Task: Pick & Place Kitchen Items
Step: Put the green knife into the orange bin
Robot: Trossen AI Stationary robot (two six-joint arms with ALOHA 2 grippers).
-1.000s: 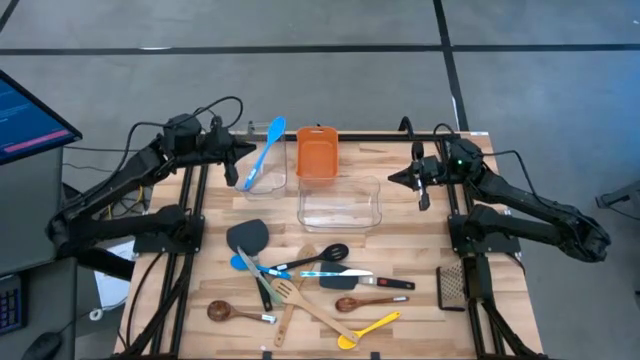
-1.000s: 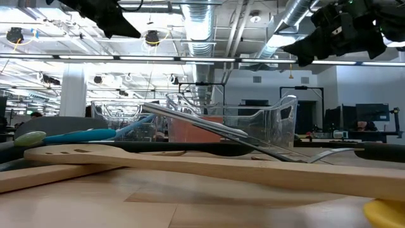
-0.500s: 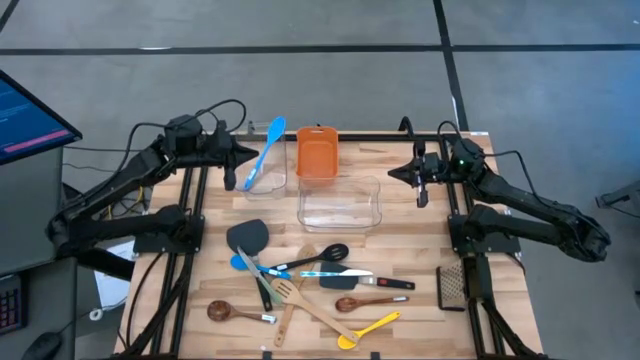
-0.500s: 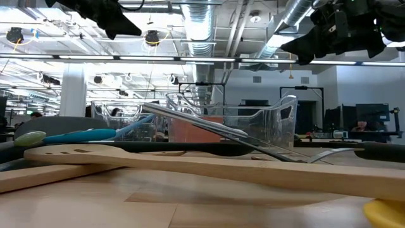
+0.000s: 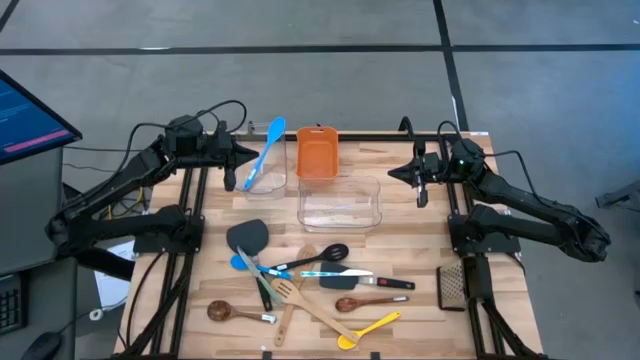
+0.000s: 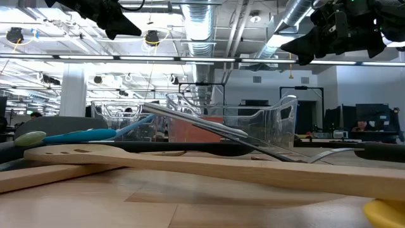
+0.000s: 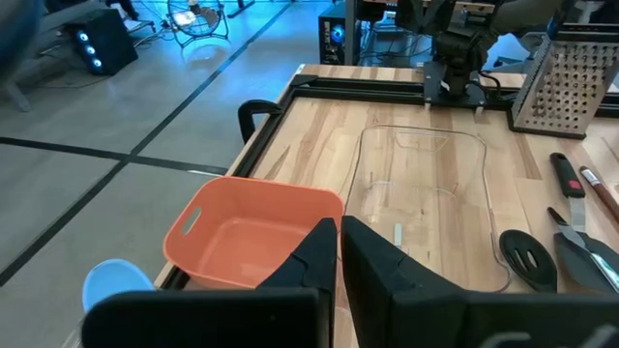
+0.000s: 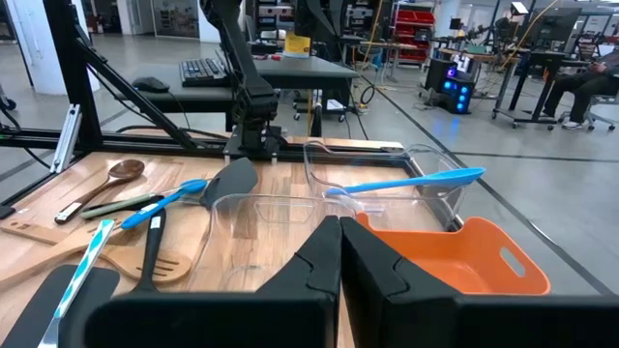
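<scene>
Several kitchen items lie in a loose heap (image 5: 300,280) on the near half of the table: a black turner (image 5: 248,237), blue spoons, wooden spoons, and a yellow spoon (image 5: 372,326). One blue spoon (image 5: 265,152) stands with its handle end in a small clear tub (image 5: 268,178), and its bowl leans out over the tub's rim. My left gripper (image 5: 240,157) hovers shut above the far left of the table, beside that tub. My right gripper (image 5: 393,172) hovers shut at the far right. Neither one holds anything.
An orange bin (image 5: 316,152) stands at the far middle. A larger clear tub (image 5: 340,202) sits just in front of it. A metal grater (image 5: 452,285) lies near the right edge. Bare wood shows between the tubs and the heap.
My left gripper has turned slightly at the wrist without shifting its place. Nothing on the table has moved.
</scene>
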